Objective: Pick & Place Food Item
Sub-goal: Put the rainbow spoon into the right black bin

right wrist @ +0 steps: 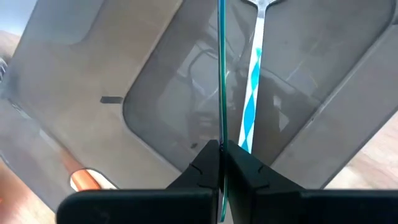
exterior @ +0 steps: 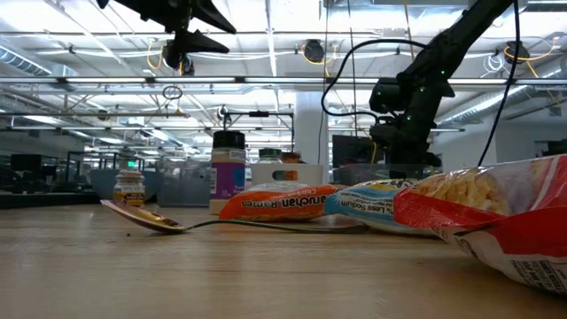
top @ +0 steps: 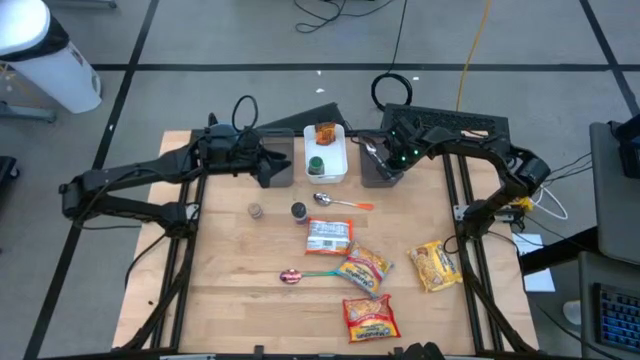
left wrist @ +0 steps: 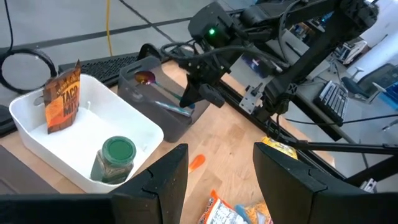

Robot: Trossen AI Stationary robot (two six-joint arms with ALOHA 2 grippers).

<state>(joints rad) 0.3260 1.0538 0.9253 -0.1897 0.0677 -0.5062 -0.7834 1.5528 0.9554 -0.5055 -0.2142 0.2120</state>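
My right gripper (top: 389, 168) reaches down into a grey bin (top: 380, 172) at the back right and is shut on a thin teal spoon handle (right wrist: 221, 93). A second spoon with a blue-and-white striped handle (right wrist: 252, 93) lies in that bin. My left gripper (left wrist: 217, 180) hovers open and high over the table beside the white bin (left wrist: 37, 143), holding nothing. In the white bin stand a taco mix packet (left wrist: 62, 99) and a green-lidded jar (left wrist: 115, 158). Several ramen packets (top: 362, 268) lie flat on the table's middle and right. My right gripper pinches the teal handle (right wrist: 221, 134) between its two fingers, seen edge-on. The fingers slant steeply down from above, and the handle runs straight on past them into the bin. Whether the spoon's far end rests on the bin's floor I cannot tell.
Two small spice jars (top: 257, 210) (top: 298, 211) stand mid-table. An orange-handled spoon (top: 340, 203) and a teal-handled spoon (top: 300, 275) lie on the wood. Another grey bin (top: 275, 172) sits left of the white one. Bare wood lies at the table's near left.
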